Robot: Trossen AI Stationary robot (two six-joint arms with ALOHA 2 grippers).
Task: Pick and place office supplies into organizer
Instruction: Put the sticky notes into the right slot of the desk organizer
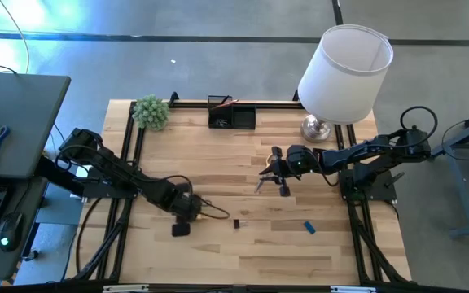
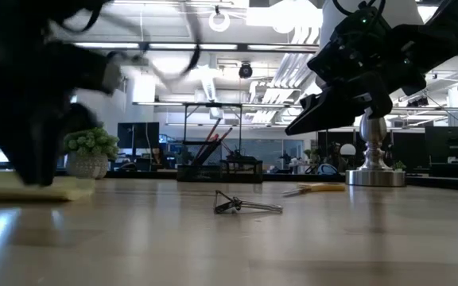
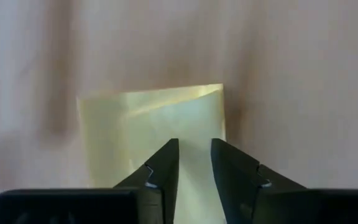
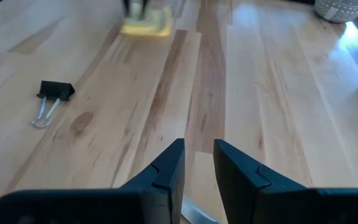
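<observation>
My left gripper [image 3: 195, 146] points straight down over the yellow sticky-note pad [image 3: 151, 130], which lies flat on the table at its near left; its fingers are almost together. In the high view the arm hides the pad; the low view shows the pad [image 2: 62, 191] beneath it. My right gripper [image 1: 279, 175] hovers above the table right of centre, with its fingers almost together. It is over the yellow-handled scissors [image 2: 316, 188], which lie flat. A black binder clip [image 4: 56, 91] and a small blue block [image 1: 309, 228] also lie on the wood. The black organizer [image 1: 232, 116] stands at the far edge. My left gripper comes at the sticky-note pad's top face [image 3: 194, 124] from above, pointing down. I cannot tell whether its fingertips touch the pad. The pad lies flat on the table.
A white-shaded lamp [image 1: 344, 73] stands at the far right corner, close behind my right arm. A small green plant [image 1: 151, 111] sits at the far left corner. Bare wood shows along the near edge [image 1: 251, 260] and between the two grippers.
</observation>
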